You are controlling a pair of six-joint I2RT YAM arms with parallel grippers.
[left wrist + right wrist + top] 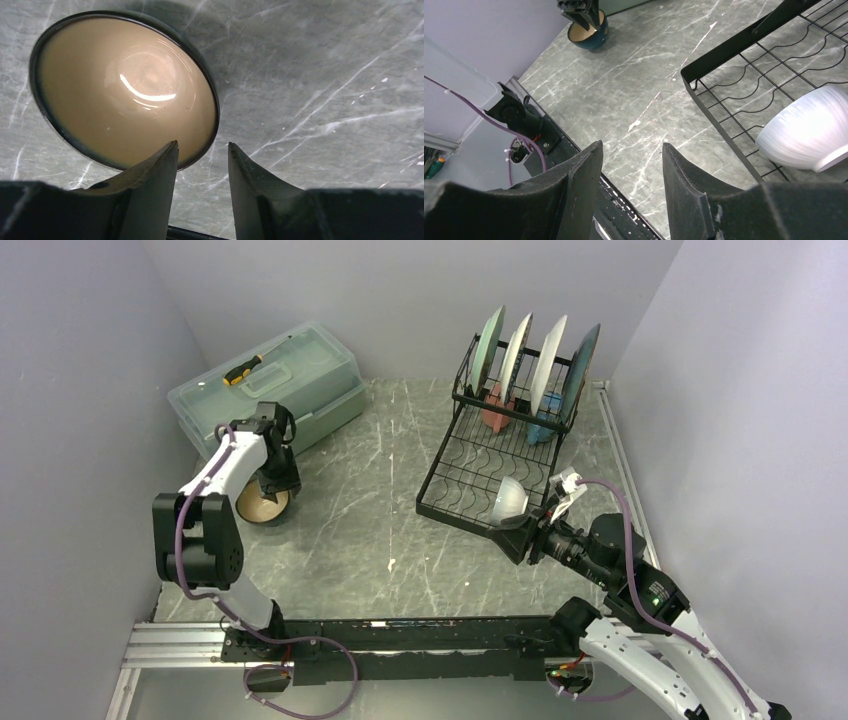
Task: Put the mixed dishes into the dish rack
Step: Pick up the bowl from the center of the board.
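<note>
The left gripper [202, 146] is hanging with fingers parted, gripping nothing, while the tan bowl [125, 90] is sitting mouth-up on the table [325, 75] just ahead and left of the tips, its dark rim edging into the gap. The right gripper [631, 146] is likewise gaping empty, and the white bowl [809, 130] is lying tilted on the lower wires of the dish rack [734, 50], off to the right of its fingers and apart from them.

The left arm [222, 465] was folded at the elbow, and the left gripper [202, 146] was pointed down with jaws parted, nothing held. The right arm [650, 630] was extended forward, the right gripper [632, 146] likewise parted and empty.
</note>
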